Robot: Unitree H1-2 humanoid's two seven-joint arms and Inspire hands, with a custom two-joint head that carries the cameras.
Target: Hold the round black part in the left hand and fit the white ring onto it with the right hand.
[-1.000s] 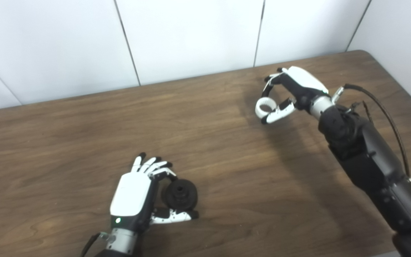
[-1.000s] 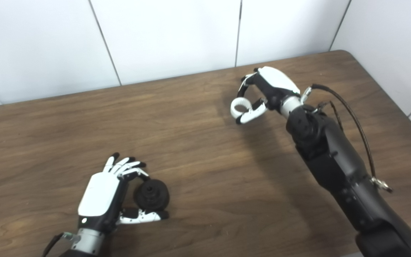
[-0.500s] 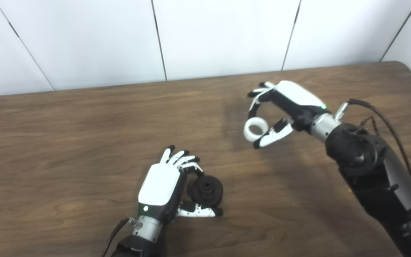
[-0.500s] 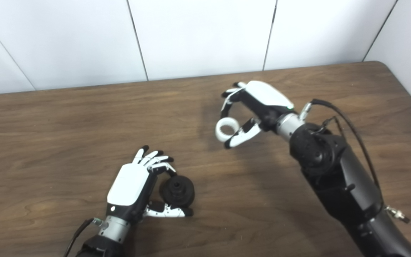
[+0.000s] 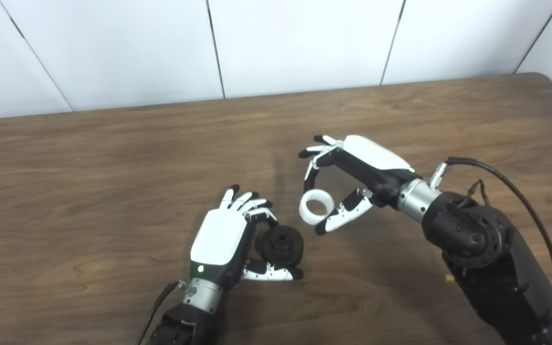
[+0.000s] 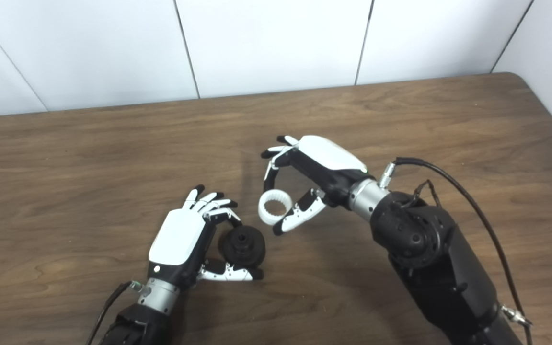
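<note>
The round black part (image 5: 281, 245) has a raised hub with a centre hole and sits low over the wooden table (image 5: 89, 158), near its front middle. My left hand (image 5: 223, 244) is shut on it, pinching its rim between fingers above and thumb below. The white ring (image 5: 316, 212), ribbed on the inside, hangs a short way up and to the right of the black part, apart from it. My right hand (image 5: 352, 177) is shut on the ring, one finger on its top and the thumb under its right side.
A white panelled wall (image 5: 304, 43) runs along the table's far edge. The table's rounded right corner (image 5: 551, 84) shows at the upper right. A black cable (image 5: 511, 187) loops off my right forearm.
My right hand has carried the white ring down and left, from the table's far right to just beside the black part. The left hand still holds the black part. The camera has shifted.
</note>
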